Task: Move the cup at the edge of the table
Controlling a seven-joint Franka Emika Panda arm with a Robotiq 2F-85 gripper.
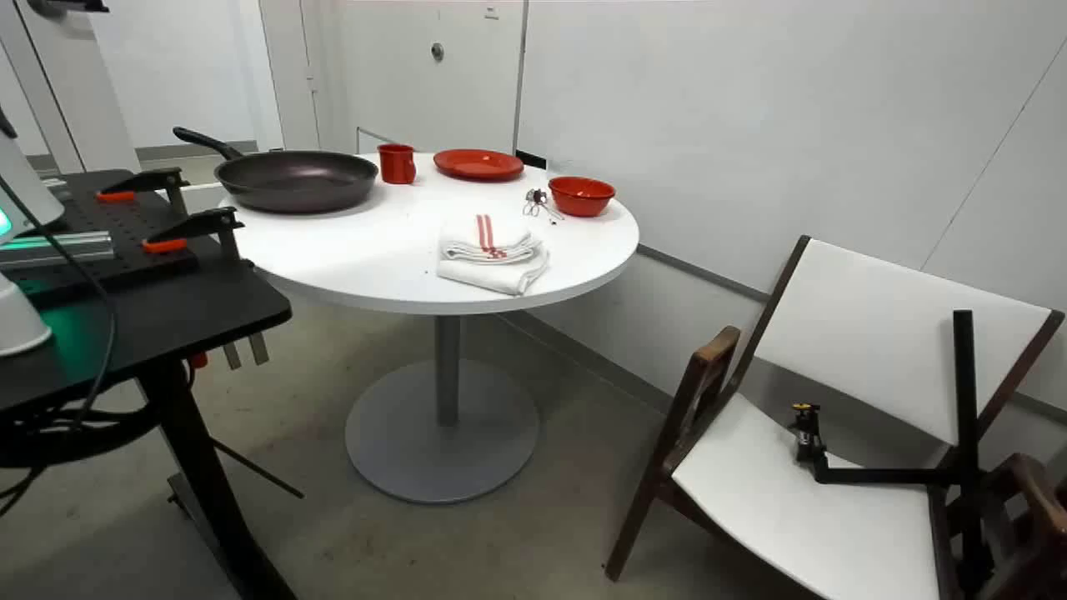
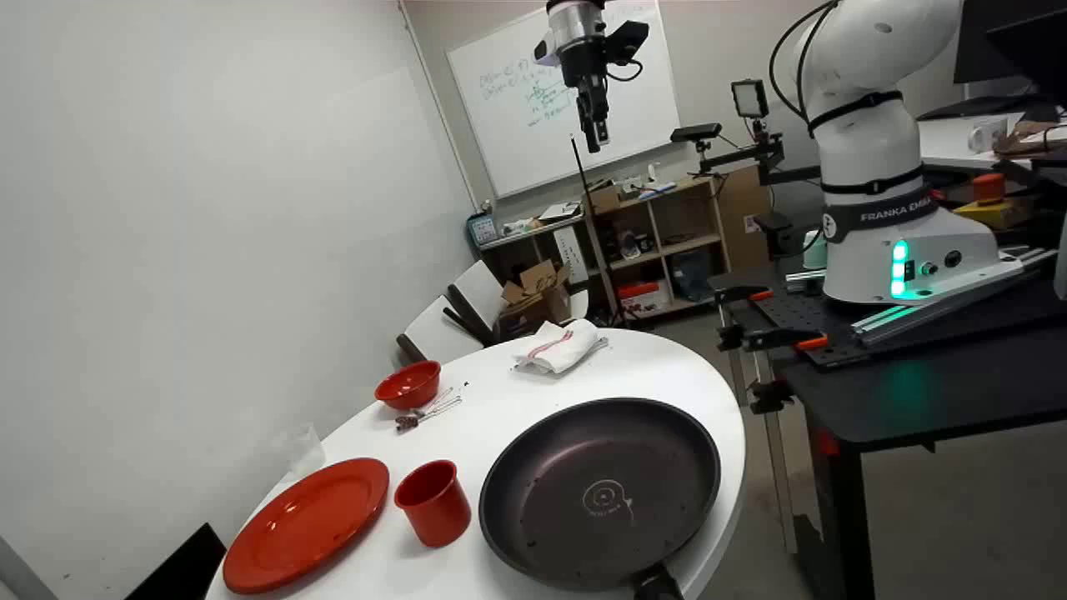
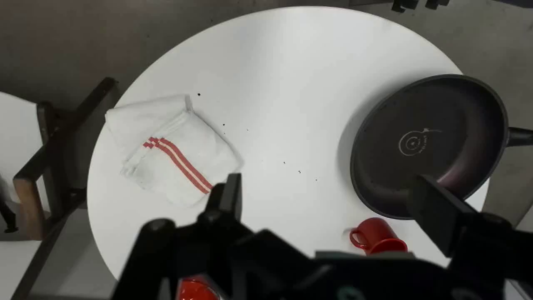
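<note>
The cup (image 1: 397, 164) is a small red mug, upright on the round white table (image 1: 358, 258), between the black pan and the red plate. It also shows in an exterior view (image 2: 433, 504) and at the lower right in the wrist view (image 3: 372, 232), where its handle points left and the gripper body hides part of its rim. The table also fills much of the wrist view (image 3: 287, 83). My gripper (image 2: 596, 137) hangs high above the table, well apart from the cup. In the wrist view the gripper (image 3: 328, 183) has its fingers wide apart with nothing between them.
A black frying pan (image 2: 600, 492) stands close beside the cup. A red plate (image 2: 304, 525), a red bowl (image 1: 581, 200), small metal utensils (image 1: 538, 200) and a folded white towel (image 3: 179, 154) lie on the table. The robot's black bench (image 2: 934, 400) adjoins it. A chair (image 1: 792, 483) stands nearby.
</note>
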